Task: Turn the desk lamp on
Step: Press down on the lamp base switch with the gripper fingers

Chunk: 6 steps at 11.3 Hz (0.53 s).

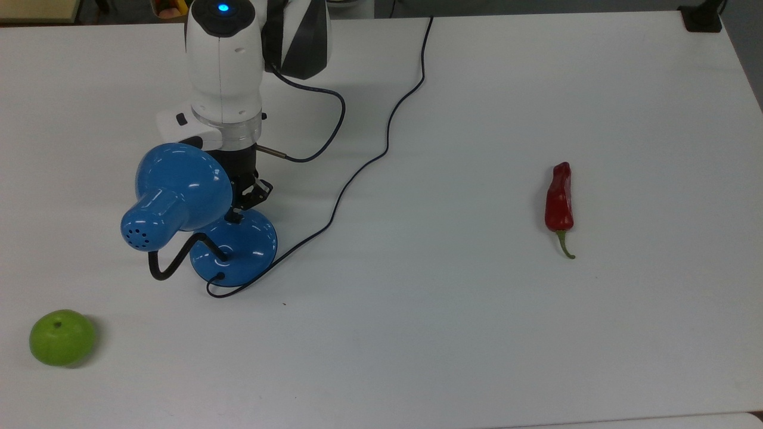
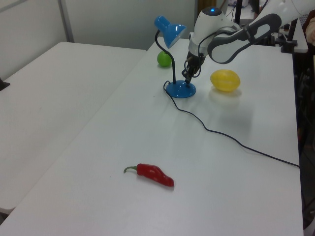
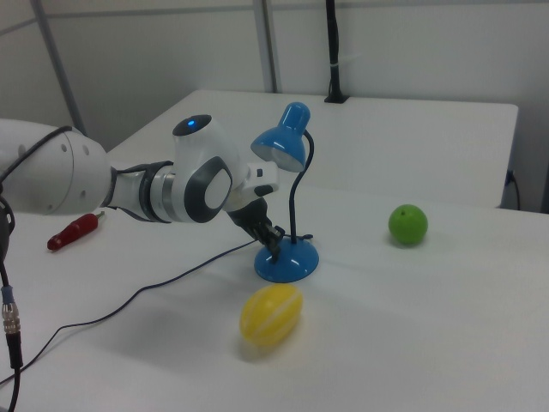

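**Desk lamp switch: tip at the base, lamp unlit**

White tabletop [image 1: 453, 333], listed view by view.

Top view. Glossy blue desk lamp with bell-shaped shade, black bendy neck and round domed base [image 1: 238, 244], standing toward the top view's left; thin black cord [image 1: 381, 155] trailing off to the far edge. Black two-finger gripper [image 1: 237, 215] of the white arm, pointing down at the base's rim where the small switch sits; the fingers are together. Round green fruit [image 1: 62, 337] near the front corner; red chili pepper [image 1: 559, 199] well apart, toward the top view's right.

Left view. Gripper [image 2: 187, 80] at the lamp base [image 2: 180, 89]; oval yellow lemon-like fruit [image 2: 225, 80] just beside, on the left view's right.

Right view. Shade [image 3: 280, 146] shows no glow; gripper [image 3: 274, 246] meets the base top.

Status, as judged: approach complete, tip at or on the switch; the press itself, or its effect, remains outstanding, since the lamp appears dark.
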Available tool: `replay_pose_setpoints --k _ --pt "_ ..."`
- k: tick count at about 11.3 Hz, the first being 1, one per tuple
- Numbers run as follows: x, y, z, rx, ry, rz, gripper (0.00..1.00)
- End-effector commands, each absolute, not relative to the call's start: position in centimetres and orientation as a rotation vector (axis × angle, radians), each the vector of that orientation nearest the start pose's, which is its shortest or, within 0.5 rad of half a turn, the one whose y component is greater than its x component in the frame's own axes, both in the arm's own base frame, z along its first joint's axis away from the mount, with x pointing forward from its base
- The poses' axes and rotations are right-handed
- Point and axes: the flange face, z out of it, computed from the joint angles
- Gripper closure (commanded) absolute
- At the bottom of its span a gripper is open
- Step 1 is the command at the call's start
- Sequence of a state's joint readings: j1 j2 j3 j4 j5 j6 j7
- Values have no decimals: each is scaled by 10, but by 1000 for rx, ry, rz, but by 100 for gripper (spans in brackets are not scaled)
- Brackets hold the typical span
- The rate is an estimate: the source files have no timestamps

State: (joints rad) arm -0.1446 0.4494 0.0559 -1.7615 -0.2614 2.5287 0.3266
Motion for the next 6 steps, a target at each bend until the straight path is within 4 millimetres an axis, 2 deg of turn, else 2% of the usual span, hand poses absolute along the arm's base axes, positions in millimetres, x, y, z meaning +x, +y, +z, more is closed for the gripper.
replay_pose_setpoints --k 1,6 --pt "686 -61 338 -3200 344 -576 100" --pt "686 -61 330 -3207 339 -560 100"
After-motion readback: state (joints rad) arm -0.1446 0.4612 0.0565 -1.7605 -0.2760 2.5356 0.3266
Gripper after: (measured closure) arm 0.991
